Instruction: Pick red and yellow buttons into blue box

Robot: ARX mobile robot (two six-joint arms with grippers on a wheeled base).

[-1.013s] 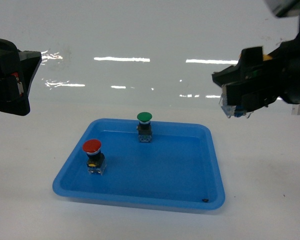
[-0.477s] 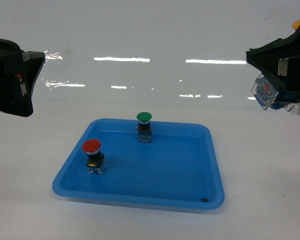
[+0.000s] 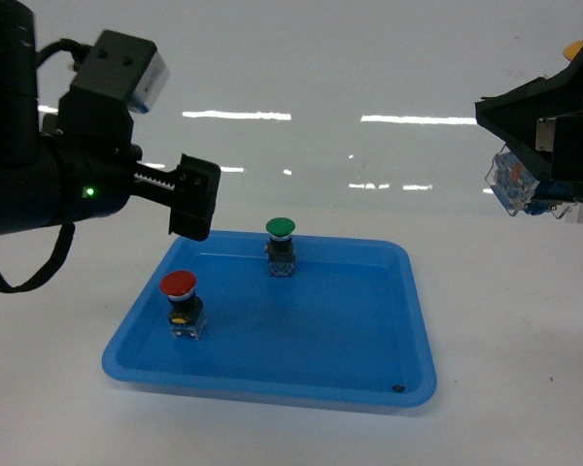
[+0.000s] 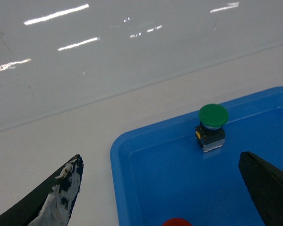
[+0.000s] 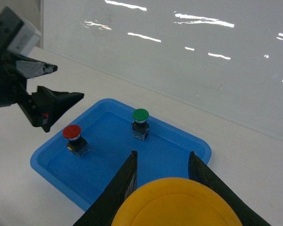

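Observation:
The blue box [image 3: 272,383] lies on the white table. Inside it, at the left, the red button [image 3: 179,284] stands upright; the left wrist view shows only the top of its cap [image 4: 176,221]. The yellow button [image 5: 177,205] hangs in the air to the right of the box, held in my shut right gripper [image 5: 162,154]. In the head view its clear body [image 3: 513,184] shows below that gripper [image 3: 510,146]. My left gripper [image 3: 192,199] is open over the box's far left corner, its jaws [image 4: 159,157] wide apart and empty.
A green button [image 3: 281,229] stands upright inside the box near its far wall, also in the left wrist view [image 4: 212,116]. A small dark speck [image 3: 399,388] lies in the box's near right corner. A glossy white wall rises behind the table.
My left arm has swung in from the left edge to above the box's far left corner. The right gripper moved right with the yellow button a second ago, then held still.

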